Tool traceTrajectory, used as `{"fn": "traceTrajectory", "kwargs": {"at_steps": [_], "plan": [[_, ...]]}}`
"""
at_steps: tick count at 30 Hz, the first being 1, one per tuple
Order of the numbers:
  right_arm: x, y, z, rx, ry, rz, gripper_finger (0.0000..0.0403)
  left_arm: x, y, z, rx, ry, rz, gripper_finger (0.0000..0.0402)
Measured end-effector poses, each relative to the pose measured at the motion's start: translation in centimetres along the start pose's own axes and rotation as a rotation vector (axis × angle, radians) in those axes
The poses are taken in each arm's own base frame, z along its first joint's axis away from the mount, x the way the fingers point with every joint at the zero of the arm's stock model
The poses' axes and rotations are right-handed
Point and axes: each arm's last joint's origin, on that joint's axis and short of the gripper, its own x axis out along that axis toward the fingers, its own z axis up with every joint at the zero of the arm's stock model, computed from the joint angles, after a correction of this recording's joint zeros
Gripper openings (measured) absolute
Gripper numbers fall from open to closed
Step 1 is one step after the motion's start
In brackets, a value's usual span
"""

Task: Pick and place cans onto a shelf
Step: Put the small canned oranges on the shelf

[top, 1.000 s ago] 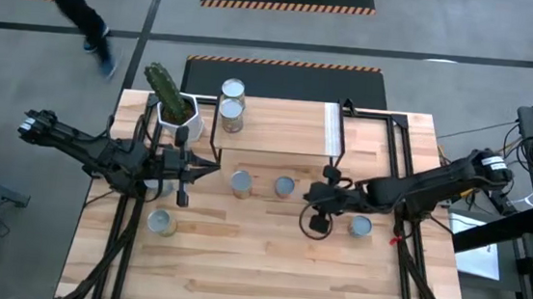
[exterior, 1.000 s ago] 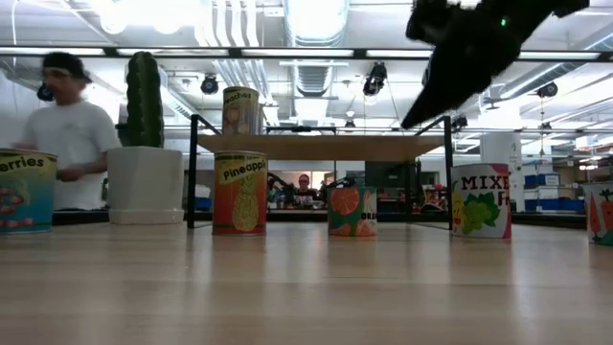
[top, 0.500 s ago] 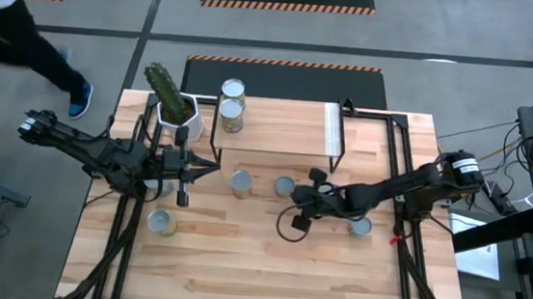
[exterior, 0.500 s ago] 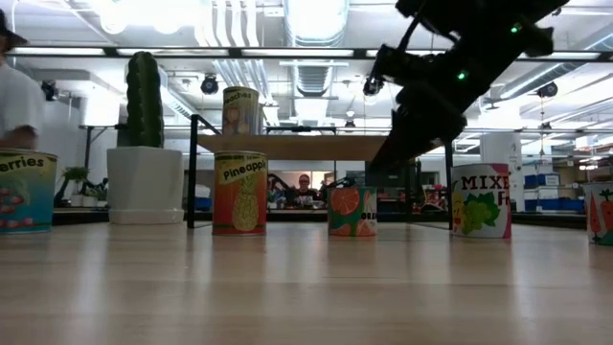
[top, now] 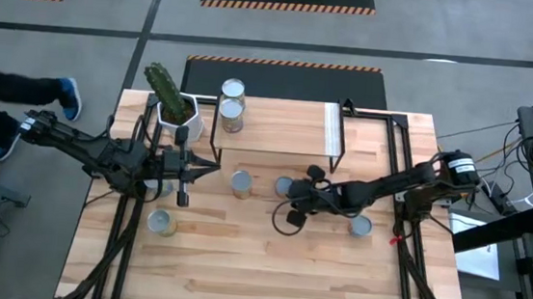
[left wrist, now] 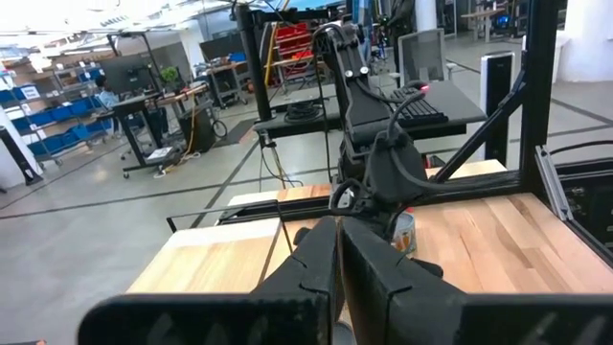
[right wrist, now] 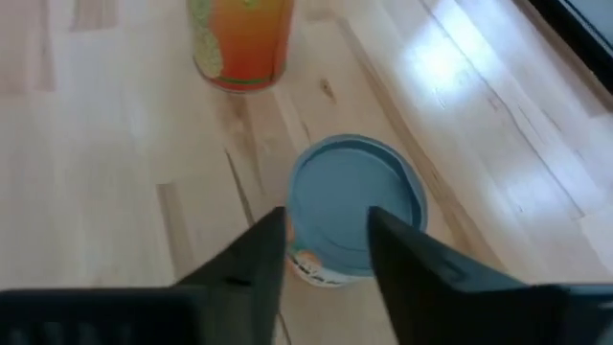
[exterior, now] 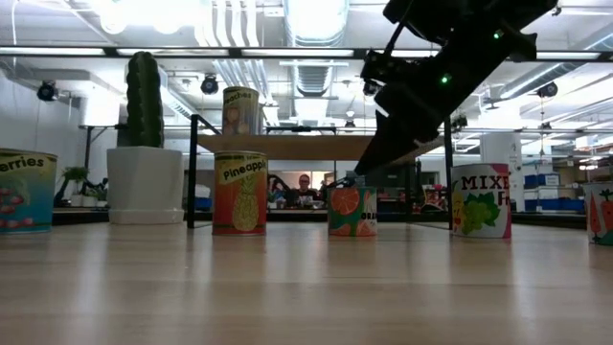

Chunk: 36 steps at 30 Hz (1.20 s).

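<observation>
Overhead, the right gripper hangs at frame centre, fingers parted, holding nothing, just above a can standing on the table below the shelf. The left gripper, pressed closed and empty, waits at centre left.

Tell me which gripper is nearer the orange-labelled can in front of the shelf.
Right. The right gripper hangs just above the orange-labelled can, fingers parted, not yet gripping it. The left gripper waits shut toward the table's left side, beyond the pineapple can.
</observation>
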Motion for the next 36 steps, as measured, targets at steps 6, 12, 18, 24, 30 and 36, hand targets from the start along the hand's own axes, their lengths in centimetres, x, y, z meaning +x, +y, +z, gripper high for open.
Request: {"fn": "traceTrajectory", "kwargs": {"at_steps": [6, 12, 18, 24, 30, 36], "plan": [[0.8, -0.3, -0.3, -0.003, 0.023, -0.017, 0.0259, 0.0, 0.0, 0.0, 0.000, 0.000, 0.001, 0.0000], [1.0, -0.2, -0.3, 0.006, 0.013, -0.015, 0.0350, 0.0, 0.0, 0.0, 0.000, 0.000, 0.000, 0.0000], [1.6, -0.8, -0.4, 0.026, 0.026, -0.035, 0.0373, 0.0, 0.0, 0.0, 0.011, 0.000, 0.001, 0.0000], [3.2, -0.6, -1.2, 0.023, 0.050, -0.047, 0.0373, 0.0, 0.0, 0.0, 0.023, 0.000, 0.001, 0.0000], [4.0, -0.4, -1.5, 0.032, 0.043, -0.040, 0.0344, 0.0, 0.0, 0.0, 0.022, 0.000, 0.001, 0.0000], [3.8, -0.4, -1.3, 0.045, 0.040, -0.020, 0.0280, 0.0, 0.0, 0.0, 0.021, -0.002, 0.001, 0.0000]]}}
